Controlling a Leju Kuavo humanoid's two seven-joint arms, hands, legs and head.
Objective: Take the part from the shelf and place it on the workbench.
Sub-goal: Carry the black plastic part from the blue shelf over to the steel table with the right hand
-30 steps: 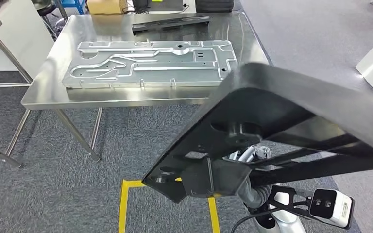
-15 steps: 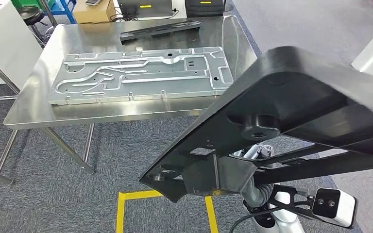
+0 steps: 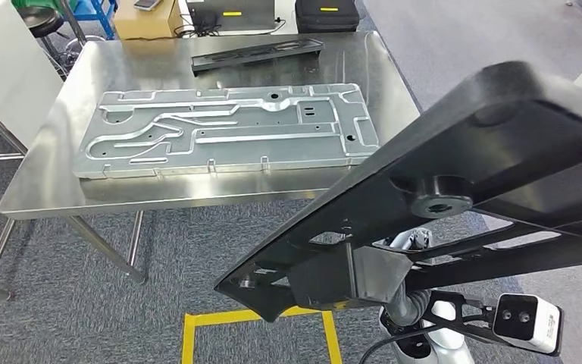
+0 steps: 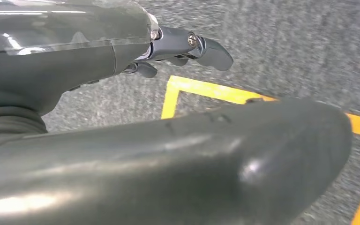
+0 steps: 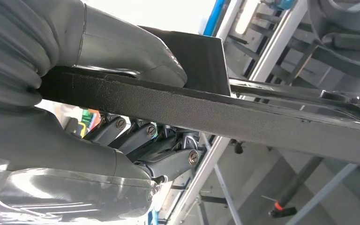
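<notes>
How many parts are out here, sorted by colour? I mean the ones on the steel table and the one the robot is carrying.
Black parts: 2, the large black part the robot carries and the long black part at the far side of the steel table.
Silver parts: 1, the big silver plate lying flat on the table.
Total: 3

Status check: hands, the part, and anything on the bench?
Right hand grips black part, off the workbench. Left hand holds nothing. Metal plate takes much of the bench.
</notes>
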